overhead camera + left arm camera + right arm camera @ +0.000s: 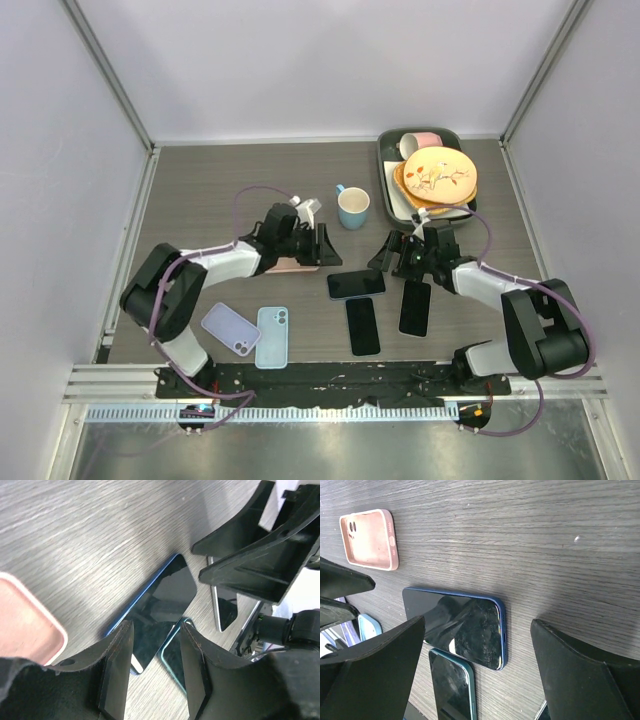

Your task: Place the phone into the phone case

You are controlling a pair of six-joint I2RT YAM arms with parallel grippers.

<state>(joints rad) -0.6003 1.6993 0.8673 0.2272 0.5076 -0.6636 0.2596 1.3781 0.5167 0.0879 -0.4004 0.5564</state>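
The pink case (pixel 369 537) lies empty (hollow side up); the blue phone (pixel 356 284) rests just right of it on the desk (pixel 200 200). The left end effector (pixel 155 650) and right end effector (pixel 479 625) are both open, holding nothing.

Centre packed; open lane along the far-left table (pixel 200 190).
Blue phone (pixel 356 284) is hemmed in between the left gripper (pixel 308 255) and right gripper (pixel 403 262), the left half open, the right spread wide. Teal phone (pixel 362 325) lies just beside its near edge, with a dark phone (pixel 415 307) to the right. Mug (pixel 352 207) and dish tray (pixel 385 165) block the far right. Two cases (pixel 250 333) occupy the near left.
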